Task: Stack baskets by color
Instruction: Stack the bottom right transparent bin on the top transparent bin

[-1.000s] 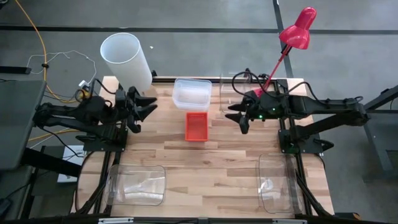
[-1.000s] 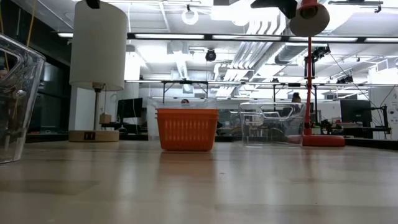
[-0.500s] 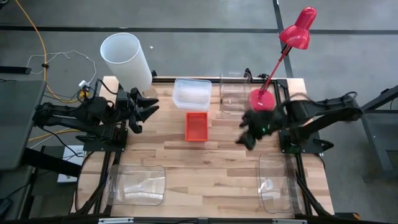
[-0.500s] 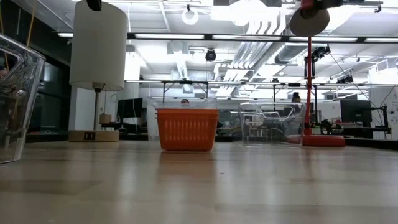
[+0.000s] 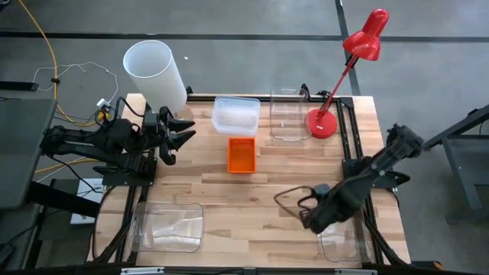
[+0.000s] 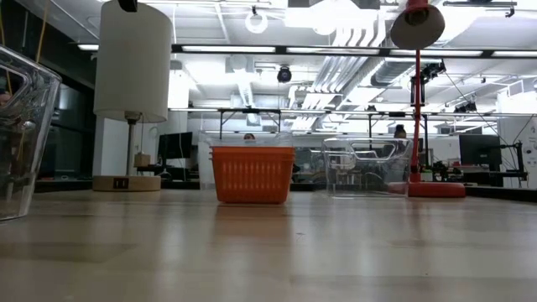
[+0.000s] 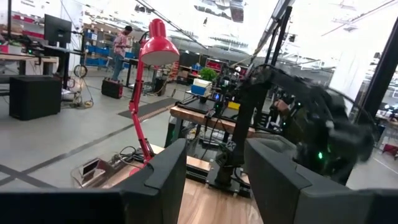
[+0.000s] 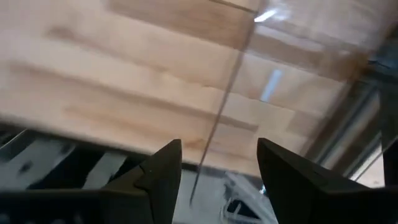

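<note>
Currently parked at the counter's (image 5: pixel 252 202) far left edge beside the white cylinder (image 5: pixel 155 70): left gripper (image 5: pixel 182 132), jaws parted, holding nothing. Low over the near right corner, above a tall clear bin (image 5: pixel 341 233): right gripper (image 5: pixel 306 218), jaws part open, empty, the bin's see-through wall straight ahead in its wrist view. Toward the far middle: orange basket (image 5: pixel 241 155), just nearer than a clear bin (image 5: pixel 235 114). Beside that, next to the red lamp's base (image 5: pixel 322 123): another clear bin (image 5: pixel 289 117). At the near left corner: a fourth clear bin (image 5: pixel 168 226).
</note>
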{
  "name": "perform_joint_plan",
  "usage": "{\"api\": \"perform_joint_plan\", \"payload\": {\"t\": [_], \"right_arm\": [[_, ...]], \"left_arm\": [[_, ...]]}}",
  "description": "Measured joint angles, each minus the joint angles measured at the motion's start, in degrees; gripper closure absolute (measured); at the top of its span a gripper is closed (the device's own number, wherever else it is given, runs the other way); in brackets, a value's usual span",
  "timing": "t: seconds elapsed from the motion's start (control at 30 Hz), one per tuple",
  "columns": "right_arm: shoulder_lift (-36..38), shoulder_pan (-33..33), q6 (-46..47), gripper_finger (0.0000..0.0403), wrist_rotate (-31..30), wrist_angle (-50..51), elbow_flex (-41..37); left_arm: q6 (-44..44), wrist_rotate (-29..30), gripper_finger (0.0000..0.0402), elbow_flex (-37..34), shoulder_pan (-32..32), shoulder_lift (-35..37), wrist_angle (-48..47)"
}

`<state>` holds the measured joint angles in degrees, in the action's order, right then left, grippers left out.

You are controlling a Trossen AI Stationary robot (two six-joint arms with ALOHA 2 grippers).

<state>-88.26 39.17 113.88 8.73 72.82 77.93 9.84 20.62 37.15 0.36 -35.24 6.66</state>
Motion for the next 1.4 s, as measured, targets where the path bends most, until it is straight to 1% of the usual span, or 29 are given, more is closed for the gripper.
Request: {"api": "perform_joint_plan", "payload": {"t": [0.1, 0.2, 0.37, 0.47, 0.6, 0.7, 0.8, 0.9, 1.03, 1.17, 1.3, 1.4], "right_arm": [[-4.6, 1.1, 3.2, 0.0208, 0.9, 0.9, 0.0], [-8.9, 1.1, 4.2, 0.0208, 1.4, 0.8, 0.0], [-14.1, 0.1, 1.6, 0.0208, 1.4, -0.2, -0.6], [-14.5, -0.3, 1.0, 0.0208, 2.5, -6.0, -5.1], [-13.0, -0.3, 4.2, 0.0208, 2.7, -14.6, -12.1], [-11.3, -0.3, 7.4, 0.0208, 0.7, -15.8, -14.3], [-10.3, -0.3, 7.6, 0.0208, 0.8, -15.6, -15.8], [-9.8, -0.3, 7.2, 0.0214, 0.6, -18.6, -18.0], [-9.5, -0.3, 8.1, 0.0239, -1.2, -22.0, -19.4], [-9.7, -0.5, 8.6, 0.0276, -2.3, -21.8, -19.0], [-9.8, -0.6, 8.3, 0.0322, -1.6, -22.1, -19.1], [-9.8, -0.6, 7.8, 0.0367, -0.3, -22.2, -19.1]], "left_arm": [[0.0, 0.0, 0.0252, 0.0, 0.0, 0.0, 0.0], [0.0, -0.1, 0.0252, 0.0, 0.0, 0.0, 0.0], [0.0, -0.3, 0.0252, 0.0, 0.0, 0.0, 0.0], [0.0, -0.4, 0.0252, 0.0, 0.0, 0.0, 0.0], [0.0, -0.5, 0.0252, 0.0, 0.0, 0.0, 0.0], [0.0, 0.0, 0.0252, 0.0, 0.0, 0.0, 0.0], [0.0, 0.7, 0.0252, 0.0, 0.0, 0.0, 0.0], [0.0, 0.9, 0.0252, 0.0, 0.0, 0.0, 0.0], [0.0, 0.9, 0.0252, 0.0, 0.0, 0.0, 0.0], [0.0, 1.2, 0.0252, 0.0, 0.0, 0.0, 0.0], [0.0, 1.3, 0.0252, 0.0, 0.0, 0.0, 0.0], [0.0, 1.3, 0.0252, 0.0, 0.0, 0.0, 0.0]]}}
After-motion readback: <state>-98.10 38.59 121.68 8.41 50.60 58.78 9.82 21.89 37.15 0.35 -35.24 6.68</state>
